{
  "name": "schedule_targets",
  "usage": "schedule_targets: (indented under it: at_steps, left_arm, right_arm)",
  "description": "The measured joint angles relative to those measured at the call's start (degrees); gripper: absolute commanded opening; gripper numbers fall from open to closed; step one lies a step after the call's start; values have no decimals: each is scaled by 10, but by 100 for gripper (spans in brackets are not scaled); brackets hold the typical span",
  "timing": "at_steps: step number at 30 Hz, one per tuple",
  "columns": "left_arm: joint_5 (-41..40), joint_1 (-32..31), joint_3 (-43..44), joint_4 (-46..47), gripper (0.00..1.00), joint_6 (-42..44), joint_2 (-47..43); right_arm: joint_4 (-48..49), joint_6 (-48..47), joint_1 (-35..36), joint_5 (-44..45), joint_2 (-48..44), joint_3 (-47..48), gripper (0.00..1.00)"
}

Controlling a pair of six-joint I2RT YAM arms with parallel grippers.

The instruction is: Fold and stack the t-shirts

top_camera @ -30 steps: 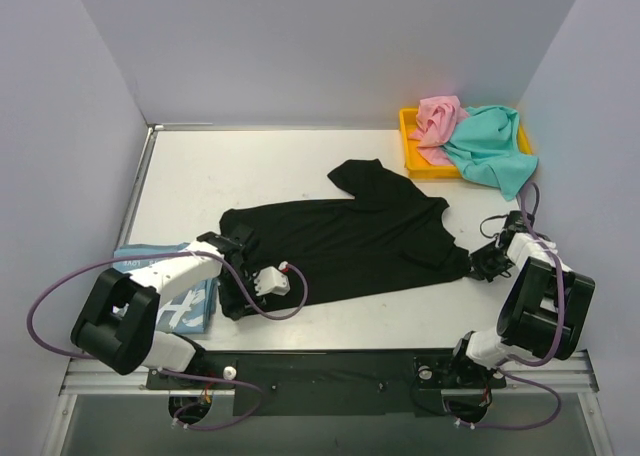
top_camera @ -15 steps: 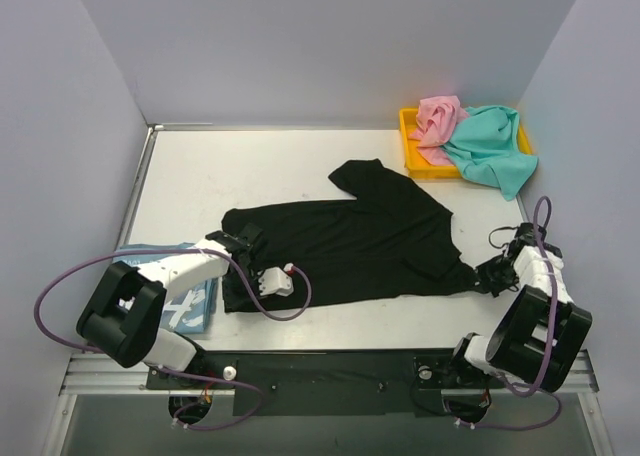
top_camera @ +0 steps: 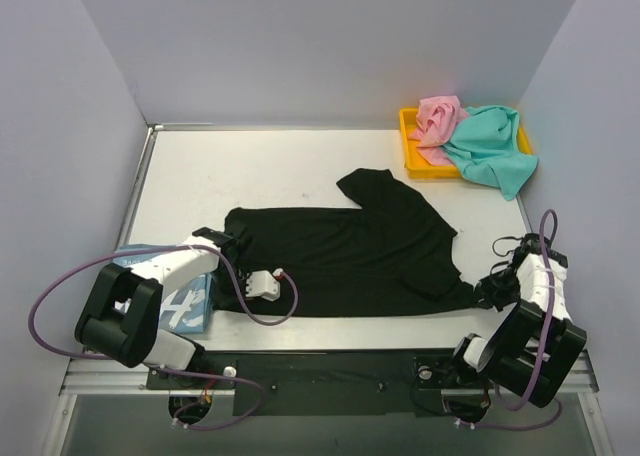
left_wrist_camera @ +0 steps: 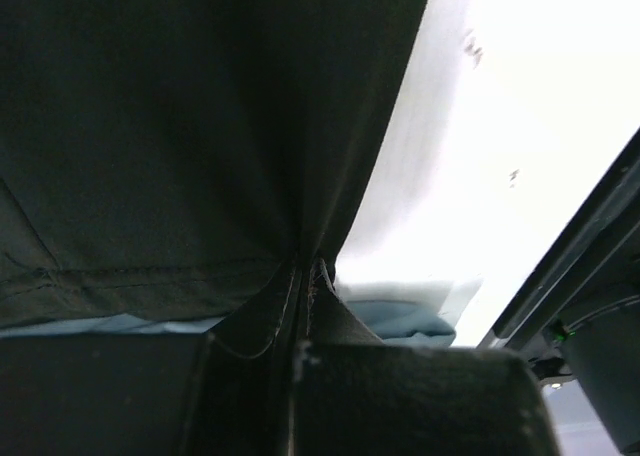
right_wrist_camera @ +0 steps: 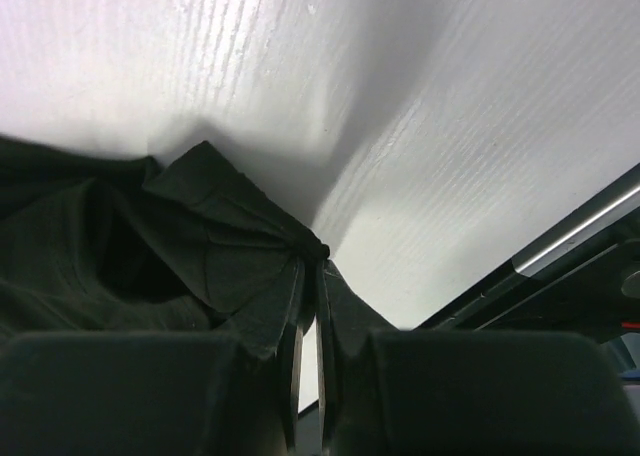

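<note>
While taut, black t-shirt point(top_camera: 350, 256) between jaws.

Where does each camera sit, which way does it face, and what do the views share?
Top external: above, behind the bases, facing down on the table; left arm and right arm show.
Left wrist: on that wrist, facing along the left fingers, shut on the black t-shirt.
Right wrist: likewise, right fingers pinching the same shirt.
Shared: the black t-shirt.
</note>
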Motion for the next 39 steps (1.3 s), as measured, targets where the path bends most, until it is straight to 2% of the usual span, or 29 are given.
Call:
schedule_targets:
  at_steps: [1, 2, 3, 4, 5, 6, 7, 8, 12, 15, 18, 19, 25, 30, 32, 34, 36, 38, 39]
  left_arm:
    - [-4, 10, 0, 0, 0, 10, 0]
    - [-8, 18, 0, 0, 0, 19, 0]
    - [-12, 24, 0, 1, 0, 26, 0]
    - [-14, 25, 0, 1, 17, 30, 0]
    - [-15, 25, 0, 0, 26, 33, 0]
    - [-14, 24, 1, -2, 50, 34, 0]
    - [-9, 23, 4, -8, 67, 34, 0]
    - [1, 21, 10, -18, 75, 36, 2]
    - [45, 17, 57, -48, 76, 28, 3]
    - [62, 16, 98, -55, 75, 27, 5]
    - [79, 15, 141, -54, 65, 16, 11]
    - [87, 14, 157, -51, 62, 9, 15]
    - [149, -42, 265, 0, 61, -50, 49]
    - [171, -86, 281, 37, 61, -90, 59]
    - [172, -89, 271, 45, 61, -99, 59]
    - [169, -89, 257, 48, 61, -107, 58]
    - [164, -89, 247, 49, 60, -110, 57]
    - [158, -89, 240, 48, 60, -113, 52]
    - [154, -89, 237, 49, 60, -114, 48]
  right_arm:
    - [0, 0, -2, 1, 5, 0, 17]
    - [-1, 0, -2, 2, 11, 0, 36]
    - [-1, 2, -2, 2, 17, 0, 40]
    - [-1, 4, -2, 3, 21, 0, 48]
    - [-1, 2, -2, 6, 23, 0, 49]
    - [-2, 1, -2, 9, 23, 1, 50]
    - [-4, -2, -2, 14, 23, 3, 50]
    - [-10, -5, -2, 20, 23, 11, 50]
    - [-23, -13, 3, 37, 18, 61, 50]
    - [-24, -28, 44, 55, 7, 111, 50]
    - [-14, -52, 115, 43, 3, 147, 48]
    - [-9, -59, 129, 32, 8, 151, 47]
    - [-5, -88, 140, -12, 77, 148, 46]
    - [0, -93, 163, -29, 78, 109, 44]
    - [5, -93, 173, -32, 79, 100, 41]
    - [17, -94, 183, -33, 87, 97, 30]
    - [30, -95, 184, -33, 101, 97, 8]
    - [42, -97, 189, -31, 125, 97, 0]
    - [45, -96, 193, -29, 135, 97, 0]
